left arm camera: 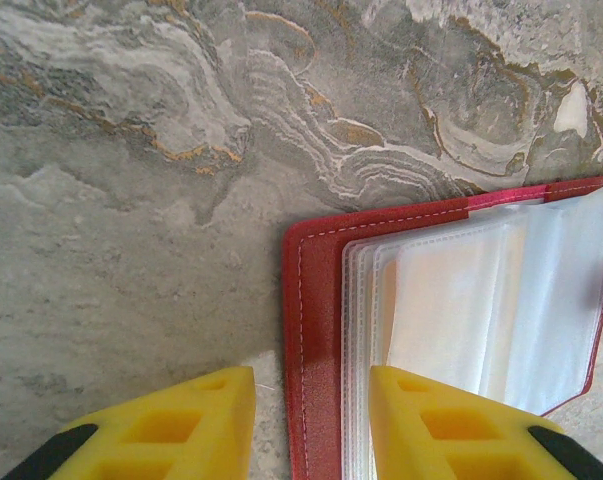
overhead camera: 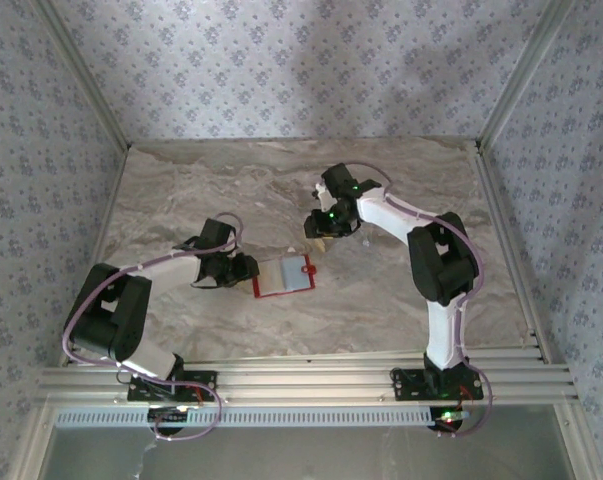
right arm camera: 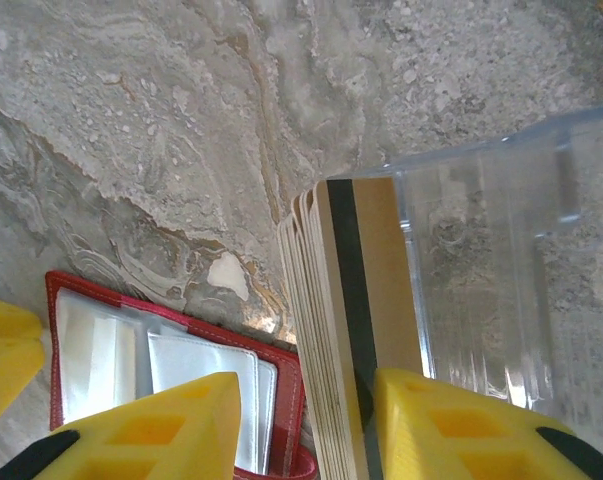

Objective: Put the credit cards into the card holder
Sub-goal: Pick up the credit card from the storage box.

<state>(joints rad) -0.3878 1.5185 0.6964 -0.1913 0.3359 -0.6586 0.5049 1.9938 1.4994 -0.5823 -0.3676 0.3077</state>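
The credit cards (right arm camera: 343, 300), a stack of tan pieces standing on edge with a dark stripe along the nearest one, sit right of centre in the right wrist view, leaning against a clear plastic case (right arm camera: 491, 250) that runs to the frame's right edge. The right gripper (right arm camera: 306, 385) straddles the stack from the bottom of the frame with its yellow fingers (right arm camera: 151, 430) spread; one finger is just beside the stack, and the other stands apart from it with the card holder's red edge between.

In the lower left of that view lies the card holder (right arm camera: 281, 345), open and red-edged, its clear sleeves (right arm camera: 196, 370) facing up. From above, the card holder (overhead camera: 283, 277) rests flat near the centre of the marbled tabletop (overhead camera: 401, 180), with the credit cards (overhead camera: 321, 243) close to its upper right.

The left gripper (left arm camera: 311, 385) sits at the holder's left side; its fingers (left arm camera: 181, 425) are parted, the red border (left arm camera: 311, 300) lies between them, and one finger overlaps the sleeves (left arm camera: 481, 290). Whether it presses on them cannot be told. Patterned walls (overhead camera: 281, 60) enclose the scene.
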